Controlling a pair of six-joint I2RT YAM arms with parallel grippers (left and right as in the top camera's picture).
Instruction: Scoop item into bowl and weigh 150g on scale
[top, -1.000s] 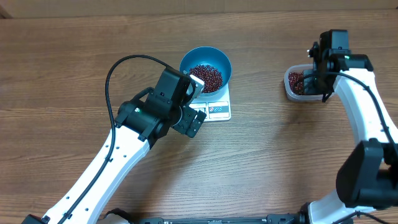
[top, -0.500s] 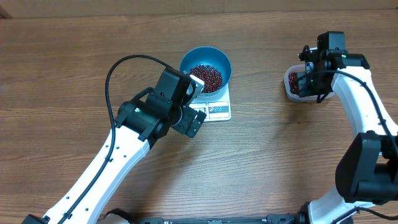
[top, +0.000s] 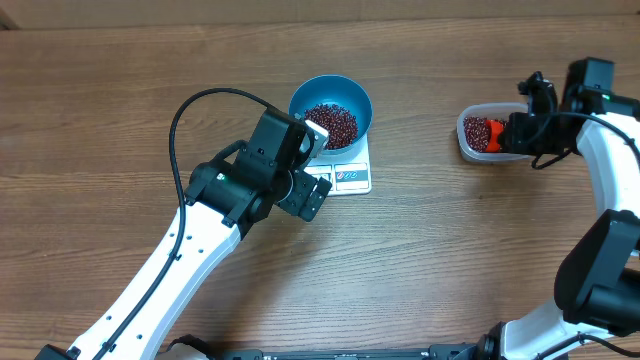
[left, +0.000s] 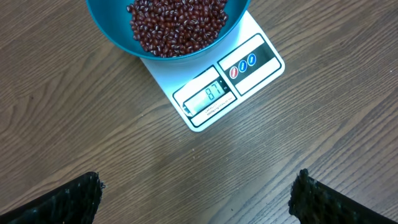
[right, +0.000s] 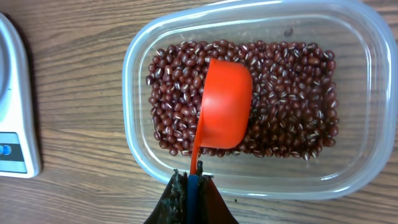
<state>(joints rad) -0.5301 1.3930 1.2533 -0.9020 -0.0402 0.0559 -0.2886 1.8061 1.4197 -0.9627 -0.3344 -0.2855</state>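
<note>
While right gripper clamped the orange scoop by its handle, bowl of beans sat on scale.
Scoop head rested on more beans in clear tub, well apart from scale on right-arm side; left gripper hung wide open just beside scale.

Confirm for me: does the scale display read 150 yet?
No, the display on the scale shows 87 with the bowl of beans on it.

"87" on the display of the scale
</note>
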